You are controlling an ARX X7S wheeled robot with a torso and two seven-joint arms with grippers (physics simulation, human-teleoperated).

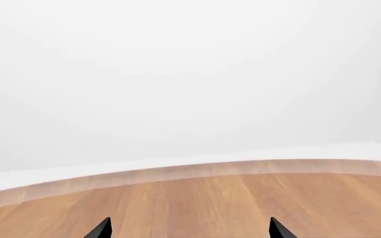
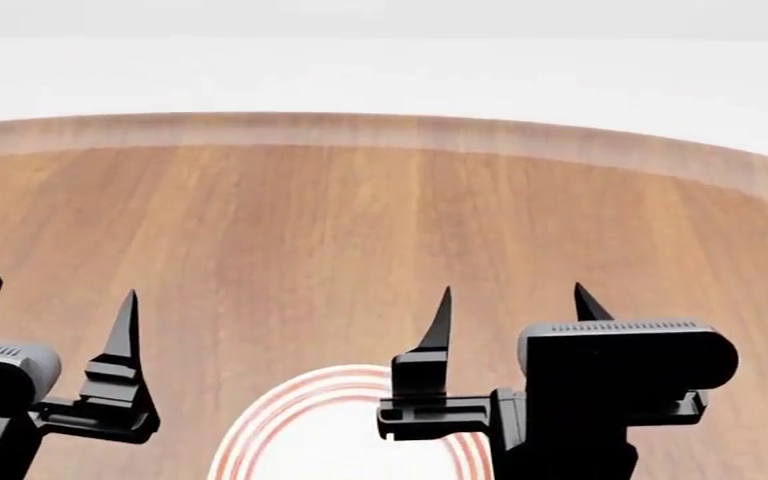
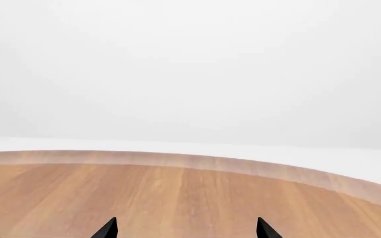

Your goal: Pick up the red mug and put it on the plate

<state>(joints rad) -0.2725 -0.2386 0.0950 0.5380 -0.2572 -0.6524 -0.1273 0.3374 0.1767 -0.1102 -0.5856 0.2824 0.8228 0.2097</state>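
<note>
You're holding both the left gripper [image 2: 51,300] and right gripper [image 2: 511,300] wide open and empty, hovering over the wooden tabletop [image 2: 357,220] near the plate [image 2: 307,420].

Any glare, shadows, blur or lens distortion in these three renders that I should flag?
Head view: flat, even light, no cast shadows under the open left gripper or open right gripper; the round wooden table has a softly blurred edge; the red-ringed white plate is cropped. Both wrist views: washed-out white background, no glare, table edge bowed, fingertips sharp.
</note>
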